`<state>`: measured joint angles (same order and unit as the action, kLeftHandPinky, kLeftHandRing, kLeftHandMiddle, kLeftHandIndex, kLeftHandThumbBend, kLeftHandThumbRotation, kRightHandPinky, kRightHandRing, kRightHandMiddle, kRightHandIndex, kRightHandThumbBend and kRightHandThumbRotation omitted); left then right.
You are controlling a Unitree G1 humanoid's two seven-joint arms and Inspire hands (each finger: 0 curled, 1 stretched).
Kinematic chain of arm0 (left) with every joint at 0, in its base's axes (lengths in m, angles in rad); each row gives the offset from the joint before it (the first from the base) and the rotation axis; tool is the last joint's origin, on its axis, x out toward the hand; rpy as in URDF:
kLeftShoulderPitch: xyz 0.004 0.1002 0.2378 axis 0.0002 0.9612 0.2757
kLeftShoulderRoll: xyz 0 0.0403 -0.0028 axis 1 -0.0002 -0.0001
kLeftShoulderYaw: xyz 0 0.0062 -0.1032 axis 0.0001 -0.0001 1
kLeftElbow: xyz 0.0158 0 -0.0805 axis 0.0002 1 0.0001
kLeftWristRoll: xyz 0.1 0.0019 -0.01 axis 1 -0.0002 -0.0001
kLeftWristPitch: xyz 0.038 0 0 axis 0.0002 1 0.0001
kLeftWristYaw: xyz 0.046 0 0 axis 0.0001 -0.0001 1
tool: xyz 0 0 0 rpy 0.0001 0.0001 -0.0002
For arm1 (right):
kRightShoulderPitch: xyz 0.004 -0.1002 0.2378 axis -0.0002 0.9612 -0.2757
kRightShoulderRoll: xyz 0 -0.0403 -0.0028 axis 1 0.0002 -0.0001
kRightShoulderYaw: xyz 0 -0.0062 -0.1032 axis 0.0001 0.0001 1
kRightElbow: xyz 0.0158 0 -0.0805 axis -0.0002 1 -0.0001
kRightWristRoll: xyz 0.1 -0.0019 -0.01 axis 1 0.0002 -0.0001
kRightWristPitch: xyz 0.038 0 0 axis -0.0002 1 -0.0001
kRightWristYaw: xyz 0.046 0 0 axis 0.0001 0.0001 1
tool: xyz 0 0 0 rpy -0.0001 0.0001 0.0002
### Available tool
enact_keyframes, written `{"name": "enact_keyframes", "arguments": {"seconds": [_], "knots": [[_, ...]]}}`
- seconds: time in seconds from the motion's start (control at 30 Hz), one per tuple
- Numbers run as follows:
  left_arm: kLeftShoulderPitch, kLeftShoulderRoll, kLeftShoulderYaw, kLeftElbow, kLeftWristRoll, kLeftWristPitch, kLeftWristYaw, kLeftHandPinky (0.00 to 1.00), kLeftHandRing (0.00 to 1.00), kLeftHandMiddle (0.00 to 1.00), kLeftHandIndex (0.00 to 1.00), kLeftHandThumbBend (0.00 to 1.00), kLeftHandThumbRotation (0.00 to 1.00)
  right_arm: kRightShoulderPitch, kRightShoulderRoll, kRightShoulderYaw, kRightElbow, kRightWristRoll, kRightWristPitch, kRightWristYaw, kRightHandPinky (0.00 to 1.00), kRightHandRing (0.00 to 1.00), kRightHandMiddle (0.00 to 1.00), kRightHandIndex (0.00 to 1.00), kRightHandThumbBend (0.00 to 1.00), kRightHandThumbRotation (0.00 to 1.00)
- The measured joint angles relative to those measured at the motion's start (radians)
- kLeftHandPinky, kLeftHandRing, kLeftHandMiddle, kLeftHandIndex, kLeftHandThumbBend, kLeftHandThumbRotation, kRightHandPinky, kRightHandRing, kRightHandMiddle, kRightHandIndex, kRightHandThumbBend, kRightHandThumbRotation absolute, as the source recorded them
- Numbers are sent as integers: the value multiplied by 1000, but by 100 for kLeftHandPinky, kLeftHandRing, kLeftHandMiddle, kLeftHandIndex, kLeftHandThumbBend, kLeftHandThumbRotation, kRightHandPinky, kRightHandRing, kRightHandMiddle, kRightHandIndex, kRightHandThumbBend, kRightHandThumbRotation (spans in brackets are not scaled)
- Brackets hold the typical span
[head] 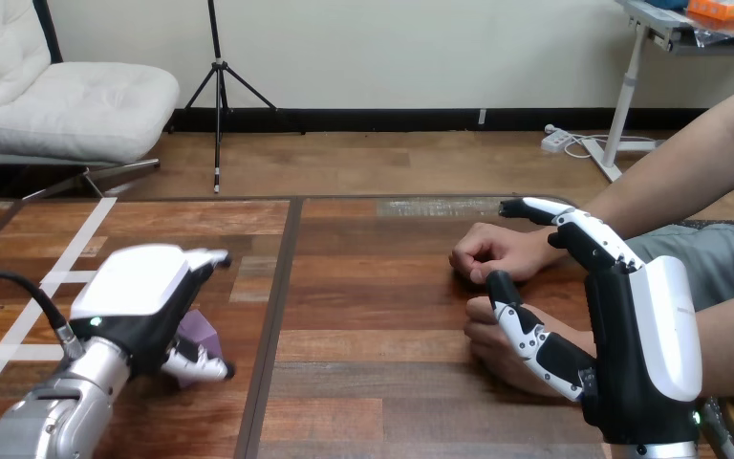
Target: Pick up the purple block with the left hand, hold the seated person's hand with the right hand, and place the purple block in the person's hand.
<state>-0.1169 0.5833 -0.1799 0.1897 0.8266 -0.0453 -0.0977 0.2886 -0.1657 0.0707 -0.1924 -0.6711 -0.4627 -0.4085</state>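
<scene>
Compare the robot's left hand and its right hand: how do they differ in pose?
The left hand faces palm down, fingers open over the small purple block; the right hand stands on edge, fingers straight. The left hand works at the block; the right hand's thumb reaches across the person's nearer hand. Both have white-shelled backs.

My left hand, at eight o'clock, covers most of the purple block; whether I grip it I cannot tell. My right hand, at four o'clock, hides part of the person's nearer hand.
</scene>
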Motion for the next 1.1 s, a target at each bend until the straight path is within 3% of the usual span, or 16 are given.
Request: {"name": "enact_keyframes", "arguments": {"seconds": [0.3,1.1], "knots": [[0,0,-16,0,7,32,-44,73,80,83,82,85,16,-1,0,0,0,-1,0,8,66,75,74,70,37,0],[0,-1,-36,0,6,44,-44,70,78,83,82,83,13,-1,-16,-9,0,0,0,20,67,75,74,70,37,0]]}}
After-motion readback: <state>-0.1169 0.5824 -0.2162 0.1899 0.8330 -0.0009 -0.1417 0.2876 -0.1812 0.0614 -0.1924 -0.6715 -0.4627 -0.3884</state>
